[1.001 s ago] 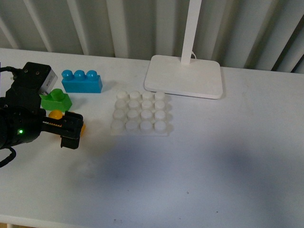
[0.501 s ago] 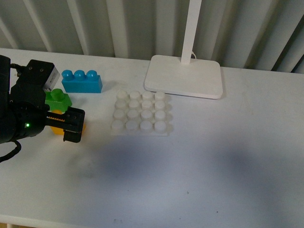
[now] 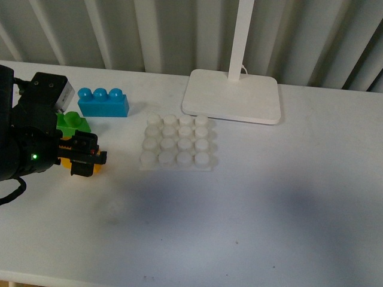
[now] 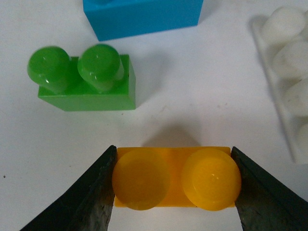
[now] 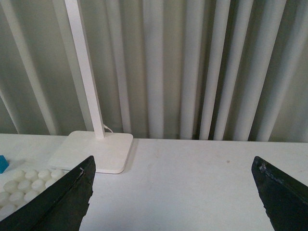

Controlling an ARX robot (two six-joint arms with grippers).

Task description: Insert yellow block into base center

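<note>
Yellow block: pinched end to end between left gripper fingers, studs up for pressing down. Just beyond fingertips: green brick, then blue brick. Base: beside fingers, bare. Right gripper: fingers spread wide, empty.

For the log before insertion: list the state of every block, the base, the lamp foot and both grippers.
yellow block: studs up, gripped at both ends, not on the base.
green block: studs up on the table, free.
blue block: on the table, free.
base: studs up, nothing on it.
lamp foot: flat on the table.
left gripper: shut on the yellow block.
right gripper: open, holding nothing.
</note>
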